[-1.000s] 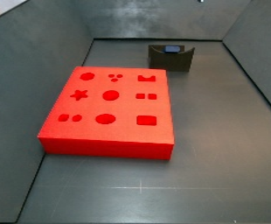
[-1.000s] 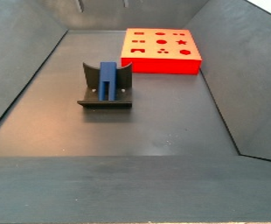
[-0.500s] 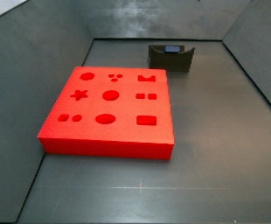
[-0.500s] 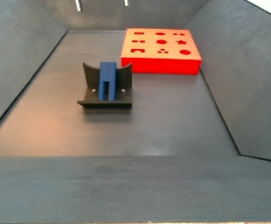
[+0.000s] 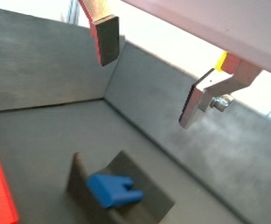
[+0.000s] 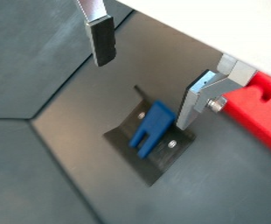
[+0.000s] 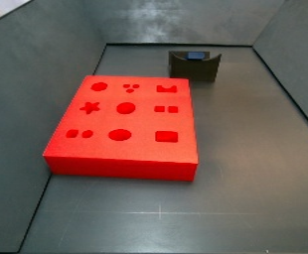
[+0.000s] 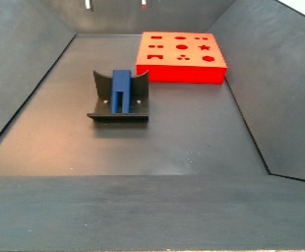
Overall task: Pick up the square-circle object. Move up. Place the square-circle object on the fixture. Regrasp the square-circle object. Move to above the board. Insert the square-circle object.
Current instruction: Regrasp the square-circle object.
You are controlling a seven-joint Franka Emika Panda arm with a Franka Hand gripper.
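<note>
Two parted fingers [image 6: 100, 42] above fixture [image 6: 149, 144]

The gripper [image 5: 156, 74] is seen in both wrist views [image 6: 149, 74] as two flat silver plates faced with dark pads. A round screw head and a yellow mark are shown on one finger [image 5: 208, 94], under a pale housing.

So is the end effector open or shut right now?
Open: the end effector hangs above the fixture, fingers wide apart and empty; the square-circle object sits there.
</note>
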